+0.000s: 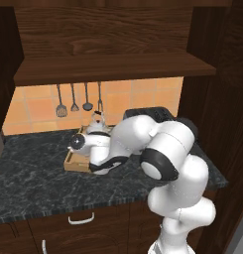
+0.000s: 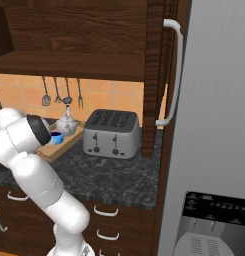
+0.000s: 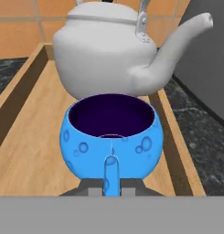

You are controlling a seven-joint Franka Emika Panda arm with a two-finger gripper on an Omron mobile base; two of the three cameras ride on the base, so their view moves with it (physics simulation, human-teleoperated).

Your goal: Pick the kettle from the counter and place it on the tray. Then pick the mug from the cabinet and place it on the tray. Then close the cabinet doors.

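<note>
The blue mug [image 3: 111, 137] hangs upright in my gripper [image 3: 111, 185], which is shut on its handle. It is low over the floor of the light-wood tray [image 3: 31, 151]; I cannot tell if it touches. Just behind it the silver-white kettle [image 3: 104, 55] stands on the tray with its spout toward the toaster side. In the right base view the mug [image 2: 56, 137] shows at the end of my arm, in front of the kettle [image 2: 66, 125] on the tray [image 2: 66, 145]. From the left, my arm covers most of the tray [image 1: 72, 162]; the kettle [image 1: 96, 121] peeks above it.
A silver toaster [image 2: 111, 132] stands on the dark counter [image 1: 33, 171] right of the tray. The cabinet shelf [image 1: 113, 67] hangs overhead, and an open cabinet door [image 2: 155, 75] with a bar handle [image 2: 177, 70] juts out beside the fridge [image 2: 214, 125]. Utensils [image 1: 73, 99] hang on the tiles.
</note>
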